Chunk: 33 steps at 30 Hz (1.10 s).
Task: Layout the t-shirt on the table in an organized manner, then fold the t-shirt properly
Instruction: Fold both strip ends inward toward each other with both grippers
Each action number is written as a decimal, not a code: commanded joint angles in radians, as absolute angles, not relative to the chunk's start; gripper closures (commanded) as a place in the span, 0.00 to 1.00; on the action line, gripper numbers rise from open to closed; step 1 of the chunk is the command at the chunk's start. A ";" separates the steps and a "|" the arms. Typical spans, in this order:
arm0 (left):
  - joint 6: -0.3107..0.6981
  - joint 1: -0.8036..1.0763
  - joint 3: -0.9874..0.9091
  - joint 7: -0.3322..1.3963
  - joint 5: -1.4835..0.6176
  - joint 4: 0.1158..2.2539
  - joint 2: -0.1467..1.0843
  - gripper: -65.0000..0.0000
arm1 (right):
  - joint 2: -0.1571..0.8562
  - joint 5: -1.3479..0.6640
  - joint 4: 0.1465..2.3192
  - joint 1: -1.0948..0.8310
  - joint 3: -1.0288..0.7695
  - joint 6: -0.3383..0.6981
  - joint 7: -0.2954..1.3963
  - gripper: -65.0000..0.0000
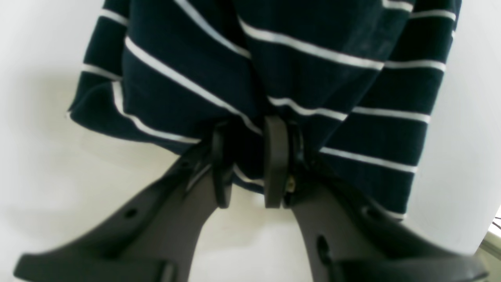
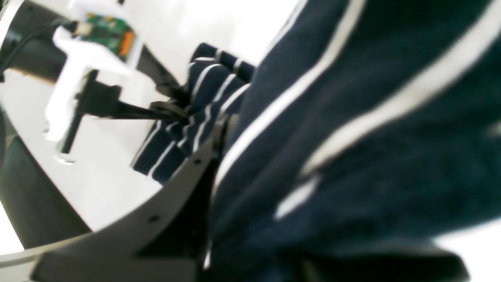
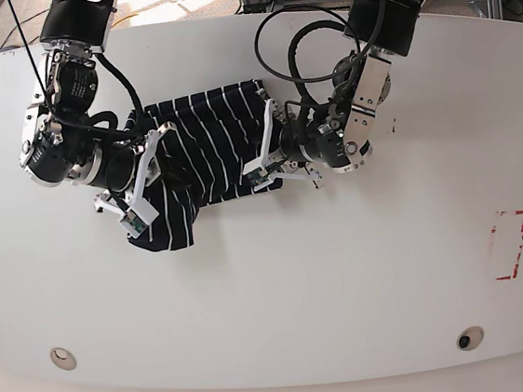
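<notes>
I see the t-shirt [image 3: 202, 141] bunched in a dark striped heap on the white bench [image 3: 280, 288], toward the far side and well away from the red rectangle mark [image 3: 509, 245] near the opposite end. Two round fittings [image 3: 62, 357] sit along the near edge of the bench, also well apart from the shirt.

My left end effector [image 1: 247, 164] is at one edge of the shirt. In its wrist view the two dark fingers [image 1: 275, 162] stand close together with a fold of striped cloth pinched between them, and the fabric hangs away from the grip in loose creases over the bench.

My right end effector [image 3: 166, 164] is on the other side of the shirt. Its wrist view is mostly filled with blurred navy cloth lying against one finger [image 2: 184, 172], so I cannot see the pinch point clearly, but the jaws are drawn together and the cloth seems caught in them. Beyond that finger, the same view shows the other arm's end effector gripping the far edge of the shirt.
</notes>
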<state>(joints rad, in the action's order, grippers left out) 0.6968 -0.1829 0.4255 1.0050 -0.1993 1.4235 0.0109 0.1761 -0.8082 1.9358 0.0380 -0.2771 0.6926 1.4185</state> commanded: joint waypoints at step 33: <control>0.698 -0.199 0.400 1.012 -0.197 1.468 0.008 0.83 | 0.107 -0.834 1.986 0.010 -0.145 0.698 1.396 0.13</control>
<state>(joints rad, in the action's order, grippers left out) 0.6964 -0.1822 0.4183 1.0035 -0.2020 1.4307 0.0113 0.0883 -0.8173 1.9671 -0.0143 -0.1211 0.6960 1.4162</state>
